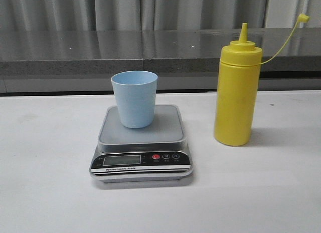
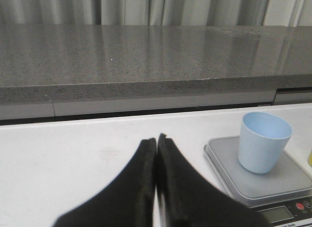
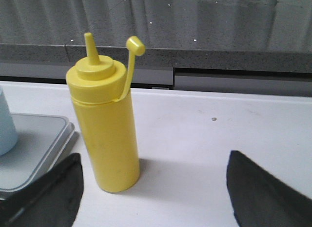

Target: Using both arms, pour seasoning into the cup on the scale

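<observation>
The white table (image 1: 45, 193) is matt and bare-looking around the task things. The bottle (image 1: 235, 92) stands upright on it just right of the scale (image 1: 141, 143), apart from it: a tall, smooth yellow plastic cylinder with a pointed nozzle, uncapped, its cap dangling on a thin tether. The scale is silver-grey with a flat square platform, and the cup (image 1: 134, 98), pale blue, tapered and open, sits on that platform. The right gripper (image 3: 153, 188) is spread wide, facing the bottle, nothing held; I judge it should close around the mid-body squarely. The left gripper (image 2: 156, 178) is clenched, empty, beside the scale; it could steady the cup
</observation>
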{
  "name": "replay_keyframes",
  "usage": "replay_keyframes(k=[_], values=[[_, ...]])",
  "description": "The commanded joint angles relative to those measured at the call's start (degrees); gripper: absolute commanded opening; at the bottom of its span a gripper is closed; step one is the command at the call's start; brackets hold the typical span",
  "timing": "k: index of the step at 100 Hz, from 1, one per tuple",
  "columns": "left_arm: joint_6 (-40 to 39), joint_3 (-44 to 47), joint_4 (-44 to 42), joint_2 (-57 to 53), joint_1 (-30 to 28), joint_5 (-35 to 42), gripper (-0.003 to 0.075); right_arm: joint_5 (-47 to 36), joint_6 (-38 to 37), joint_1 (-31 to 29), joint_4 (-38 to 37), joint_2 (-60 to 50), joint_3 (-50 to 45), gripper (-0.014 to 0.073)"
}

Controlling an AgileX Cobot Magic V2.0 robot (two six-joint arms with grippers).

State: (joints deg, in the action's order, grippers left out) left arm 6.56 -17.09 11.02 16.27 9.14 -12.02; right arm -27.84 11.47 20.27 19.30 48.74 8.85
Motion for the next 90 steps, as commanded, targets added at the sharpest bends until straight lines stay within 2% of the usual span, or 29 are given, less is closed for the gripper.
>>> replay_keyframes(k=[1, 25, 49, 68, 90], values=[[-0.38, -1.71, 0.63, 0.34, -0.16, 4.51, -0.002, 2.66, 3.95, -0.34, 0.04, -6.03, 1.19, 0.0593], [-0.38, -1.71, 0.63, 0.34, -0.16, 4.51, -0.002, 11.95, 5.32, -2.21, 0.04, -17.84, 1.26, 0.0593], [-0.38, -1.71, 0.63, 0.34, -0.16, 4.51, -0.002, 17.72, 5.32, -6.46, -0.18, -21.43, 2.3, 0.0593], [-0.38, -1.71, 0.63, 0.34, -0.16, 4.51, -0.002, 24.5, 4.22, -6.46, -10.4, -21.58, 5.9, 0.0593], [-0.38, -1.71, 0.63, 0.34, -0.16, 4.51, -0.002, 29.56, -3.79, -6.46, -18.71, -21.58, 8.3, 0.0593]])
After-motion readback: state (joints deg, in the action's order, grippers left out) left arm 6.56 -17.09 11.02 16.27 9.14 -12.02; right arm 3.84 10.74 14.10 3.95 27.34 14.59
